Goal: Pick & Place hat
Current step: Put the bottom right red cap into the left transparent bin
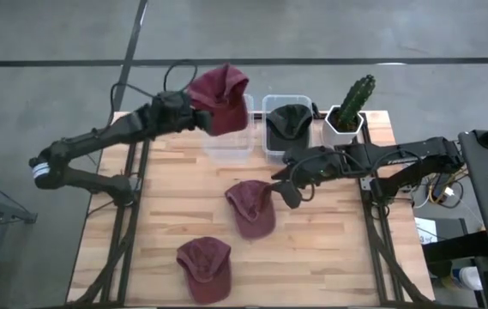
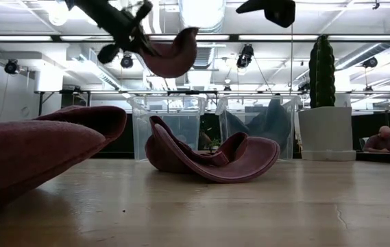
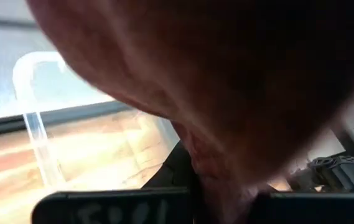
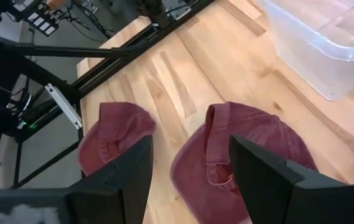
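High view: left gripper (image 1: 194,110) pinches maroon hat (image 1: 219,97) over clear bin (image 1: 229,142); fabric soft, light, droops. Right gripper (image 1: 288,190) spread above second hat (image 1: 252,206); crown probably best grab.

Four caps total. Maroon cap (image 1: 219,97) is in the air, pinched by the left gripper (image 1: 194,110), hanging over the left clear bin (image 1: 229,148); in the low view it droops crown-down, well above the bin rim. Second maroon cap (image 1: 252,206) lies mid-table, crumpled, opening up, back strap visible, right under the right gripper (image 1: 288,192), whose fingers are spread. Third maroon cap (image 1: 205,268) sits at the near edge of the table, apart from the second. Dark cap (image 1: 288,123) already lies inside the right clear bin (image 1: 271,148).
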